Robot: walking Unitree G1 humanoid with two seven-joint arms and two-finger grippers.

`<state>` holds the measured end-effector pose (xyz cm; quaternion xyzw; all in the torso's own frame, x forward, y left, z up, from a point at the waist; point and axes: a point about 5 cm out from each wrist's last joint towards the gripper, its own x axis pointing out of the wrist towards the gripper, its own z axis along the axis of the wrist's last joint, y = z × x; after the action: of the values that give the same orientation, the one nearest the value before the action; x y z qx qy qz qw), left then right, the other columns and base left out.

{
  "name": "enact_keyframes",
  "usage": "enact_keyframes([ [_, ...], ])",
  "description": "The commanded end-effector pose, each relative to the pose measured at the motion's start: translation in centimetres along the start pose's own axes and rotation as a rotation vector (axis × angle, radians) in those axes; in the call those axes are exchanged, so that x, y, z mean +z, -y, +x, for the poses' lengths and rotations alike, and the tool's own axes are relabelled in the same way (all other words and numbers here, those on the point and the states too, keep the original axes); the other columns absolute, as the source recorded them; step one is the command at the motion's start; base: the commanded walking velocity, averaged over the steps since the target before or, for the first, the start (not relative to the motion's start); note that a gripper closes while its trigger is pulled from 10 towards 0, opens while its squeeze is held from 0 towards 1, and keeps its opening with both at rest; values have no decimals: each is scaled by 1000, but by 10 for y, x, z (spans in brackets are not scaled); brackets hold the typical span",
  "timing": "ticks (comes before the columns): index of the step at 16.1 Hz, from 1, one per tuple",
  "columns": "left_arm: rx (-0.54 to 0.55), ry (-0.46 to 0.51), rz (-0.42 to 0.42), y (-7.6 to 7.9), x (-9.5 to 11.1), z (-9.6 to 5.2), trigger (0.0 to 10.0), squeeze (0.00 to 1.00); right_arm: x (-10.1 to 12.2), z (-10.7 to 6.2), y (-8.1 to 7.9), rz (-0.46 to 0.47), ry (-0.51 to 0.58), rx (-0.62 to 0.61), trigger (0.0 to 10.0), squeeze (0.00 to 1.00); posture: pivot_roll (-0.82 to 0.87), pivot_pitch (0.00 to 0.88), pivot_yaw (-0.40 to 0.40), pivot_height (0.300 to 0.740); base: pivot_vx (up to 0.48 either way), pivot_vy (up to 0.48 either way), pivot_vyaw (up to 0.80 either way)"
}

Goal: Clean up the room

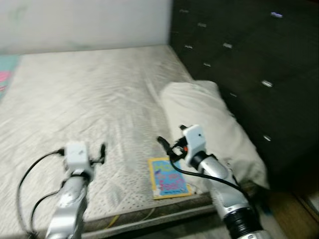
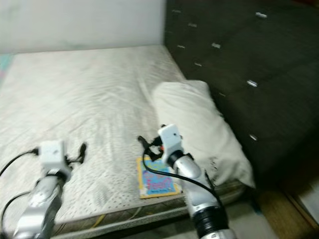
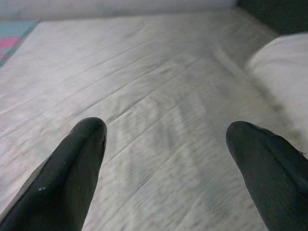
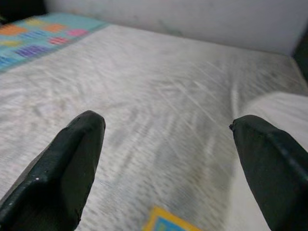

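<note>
A thin picture book (image 1: 169, 177) with a yellow border and blue cover lies flat on the grey mattress (image 1: 99, 99), close to its front edge. My right gripper (image 1: 172, 135) hovers well above and behind the book, open, with nothing between its fingers. In the right wrist view the fingers (image 4: 72, 154) stand wide apart over the sheet, and a corner of the book (image 4: 166, 222) shows below them. My left gripper (image 1: 99, 152) is held over the bare sheet to the left of the book, also open and empty, its fingers (image 3: 77, 163) spread wide.
A cream pillow (image 1: 209, 119) lies along the right side of the bed against a dark tufted headboard (image 1: 249, 59). A colourful patterned cloth (image 4: 38, 36) lies at the far left edge. A white wall (image 1: 84, 22) runs behind the bed.
</note>
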<state>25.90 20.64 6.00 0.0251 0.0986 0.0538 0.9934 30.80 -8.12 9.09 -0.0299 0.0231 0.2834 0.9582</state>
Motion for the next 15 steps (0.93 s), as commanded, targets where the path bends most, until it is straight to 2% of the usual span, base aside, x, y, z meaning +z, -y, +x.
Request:
enact_keyframes([
  [1, -40, 0, 84, 9, -5, -8, 10000, 0, -7, -6, 5, 15, -13, -70, 10000, 0, -8, 0, -20, 740, 0, 0, 800],
  [2, -52, 3, 72, 10, -6, -10, 10000, 0, -4, -6, 7, 19, 6, -104, 10000, 0, -12, 0, -23, 740, 0, 0, 800],
  [3, -90, -2, 13, 13, -7, -11, 10000, 0, 1, -6, 11, 22, 35, -151, 10000, 0, -12, 0, -26, 740, 0, 0, 800],
  [4, -96, 15, -9, 14, -4, -13, 10000, 0, 4, -9, 23, 52, 64, -249, 10000, 0, -10, 0, -32, 740, 0, 0, 800],
  [6, -58, 41, 0, 14, 1, -12, 10000, 0, 1, -16, 40, 79, 49, -393, 10000, 0, -27, 0, -27, 740, 0, 0, 0],
  [8, -6, 71, -2, 13, 5, -13, 10000, 0, -6, -26, 55, 60, 20, -513, 10000, 0, -38, 0, -27, 740, 0, 0, 0],
  [10, 49, 115, -40, 7, 8, -18, 10000, 0, -13, -43, 65, 14, 35, -561, 10000, 0, -41, 0, -36, 740, 0, 0, 0],
  [11, 70, 117, -43, 5, 8, -19, 10000, 0, -14, -46, 67, -36, 31, -579, 10000, 0, -44, 0, -36, 740, 0, 0, 0],
  [12, 73, 89, -69, 3, 3, -20, 10000, 0, -14, -48, 67, -38, 39, -565, 10000, 0, -47, 0, -40, 740, 0, 0, 0],
  [13, 87, 76, -60, 1, 0, -19, 10000, 0, -17, -48, 66, 7, 19, -564, 10000, 0, -48, 0, -42, 740, 0, 0, 0],
  [14, 93, 64, -59, 1, -1, -19, 10000, 0, -16, -47, 63, 12, 19, -554, 10000, 0, -47, 0, -41, 740, 0, 0, 0],
  [15, 66, 69, -70, 5, 2, -18, 10000, 0, -13, -46, 61, -18, 20, -548, 10000, 0, -47, 0, -37, 740, 0, 0, 0],
])
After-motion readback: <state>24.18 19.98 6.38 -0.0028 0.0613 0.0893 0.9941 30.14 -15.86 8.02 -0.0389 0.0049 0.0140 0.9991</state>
